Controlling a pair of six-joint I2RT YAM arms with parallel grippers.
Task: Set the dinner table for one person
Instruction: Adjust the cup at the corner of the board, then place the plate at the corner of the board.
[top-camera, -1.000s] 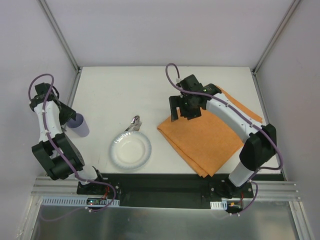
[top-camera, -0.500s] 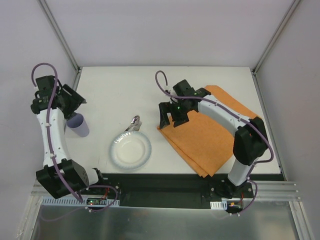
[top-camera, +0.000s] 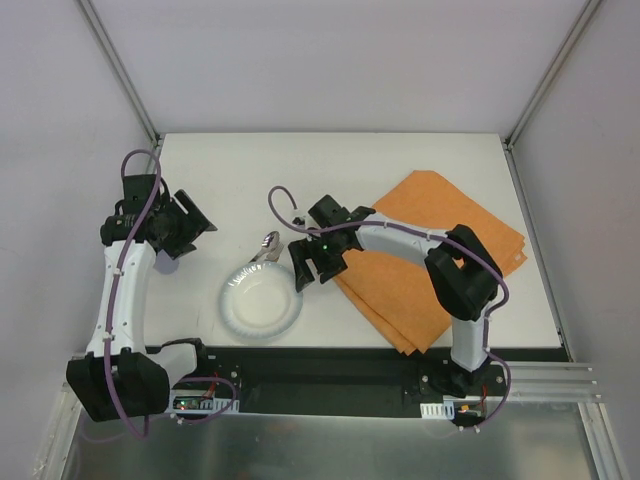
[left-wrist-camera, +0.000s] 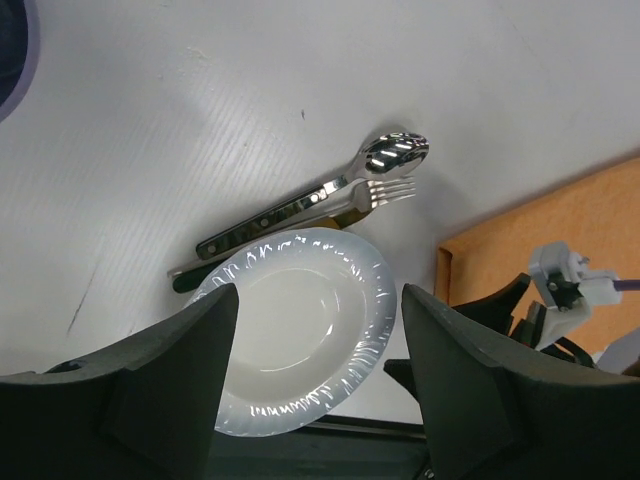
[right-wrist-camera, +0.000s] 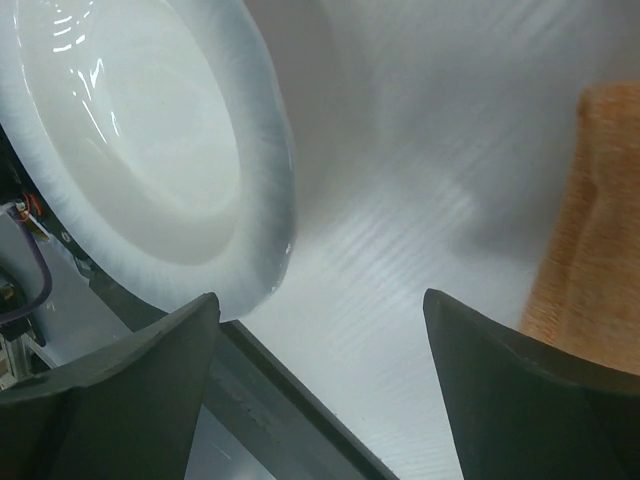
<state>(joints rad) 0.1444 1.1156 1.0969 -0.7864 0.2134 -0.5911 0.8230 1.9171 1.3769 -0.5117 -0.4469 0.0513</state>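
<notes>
White and matte, the dinner table (top-camera: 400, 165) fills the floor of the walled cell in front of both arm bases, and everything you are working with lies on it. Your orange cloth placemat (top-camera: 430, 250) sits on the right half, turned at an angle so one corner points toward the far edge. Its lower left edge shows a folded double layer. Left of it, near the front edge, a white bowl (top-camera: 261, 302) with a fluted rim stands upright. A spoon (left-wrist-camera: 395, 152) and a fork (left-wrist-camera: 385, 190) lie side by side just beyond the bowl, heads pointing away from it, their handles running to its far rim. A dark riveted handle lies with them, and you can tell from the left wrist view that it belongs to the spoon.

Your right pincer (top-camera: 312, 268) hangs low between the bowl and the placemat's left corner, fingers spread wide with nothing between them. The right wrist view shows bare table under the gap, the bowl's rim on one side and the orange edge on the other. Your left pincer (top-camera: 195, 228) is off to the left, above the table and tilted toward the bowl, also spread and gripping nothing. A purple cup (top-camera: 163, 266) stands beneath the left arm, mostly hidden by it.
</notes>
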